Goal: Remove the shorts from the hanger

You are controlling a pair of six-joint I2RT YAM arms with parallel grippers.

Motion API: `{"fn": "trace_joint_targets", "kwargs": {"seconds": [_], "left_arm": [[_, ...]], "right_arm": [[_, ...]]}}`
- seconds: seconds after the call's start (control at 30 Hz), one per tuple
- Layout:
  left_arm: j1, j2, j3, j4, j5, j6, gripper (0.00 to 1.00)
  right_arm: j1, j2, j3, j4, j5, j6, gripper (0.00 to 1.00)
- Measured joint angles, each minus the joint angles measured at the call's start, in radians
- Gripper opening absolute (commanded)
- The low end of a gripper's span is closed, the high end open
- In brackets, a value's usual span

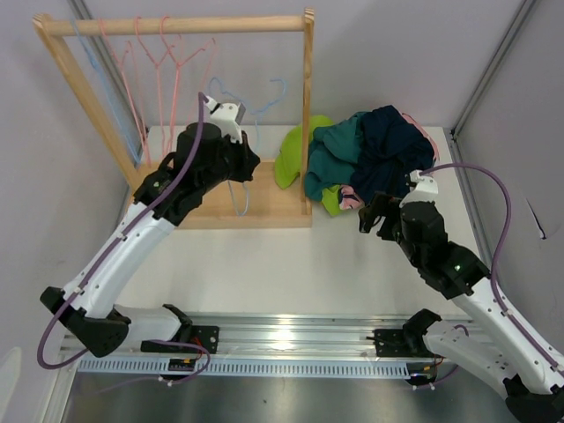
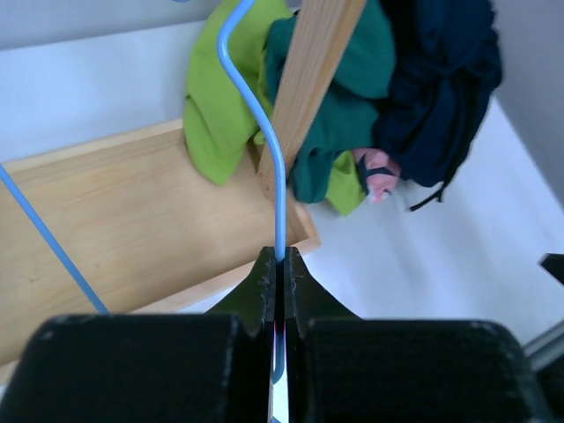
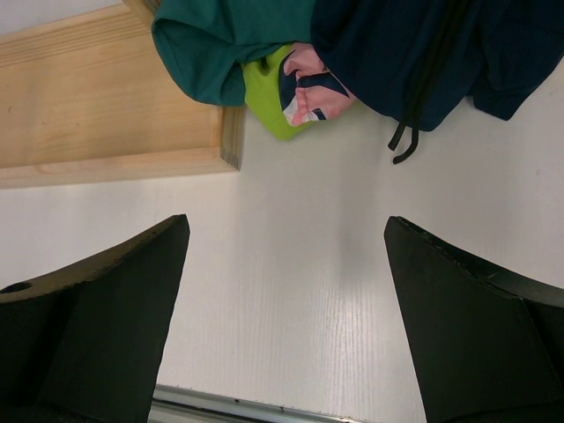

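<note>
While the left gripper [image 2: 280, 257] clamps the blue wire hanger [image 2: 278, 159], likely light and springy, the right gripper [image 3: 286, 227] has its jaws apart. Limp shorts [image 3: 423, 44] at its twelve o'clock would probably lift best by a pinched fold.

We note white tubular links and glossy black joint housings on the left arm [image 1: 132, 242] and the right arm [image 1: 480, 295], each ending in a black base clamp [image 1: 92, 330]. A purple cable [image 1: 50, 339] loops along each arm, and a small white housing [image 1: 227, 113] caps each wrist. The right gripper [image 3: 286, 225] shows matte black, wedge-shaped fingers [image 3: 97, 317] with a faint grain; we see a small round hole in one.
</note>
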Motion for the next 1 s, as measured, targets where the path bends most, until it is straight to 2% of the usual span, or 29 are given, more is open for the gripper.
{"fn": "trace_joint_targets", "kwargs": {"seconds": [0.3,0.63,1.0], "left_arm": [[0.000,-0.022,0.161,-0.068,0.111,-0.027,0.00],[0.000,-0.027,0.218,-0.055,0.171,-0.050,0.00],[0.080,0.138,0.537,-0.039,0.176,-0.106,0.00]], "right_arm": [[0.000,-0.030,-0.005,-0.019,0.005,0.000,0.99],[0.000,-0.035,-0.051,-0.027,0.008,0.007,0.99],[0.000,-0.050,-0.080,-0.029,0.008,0.009,0.99]]}}
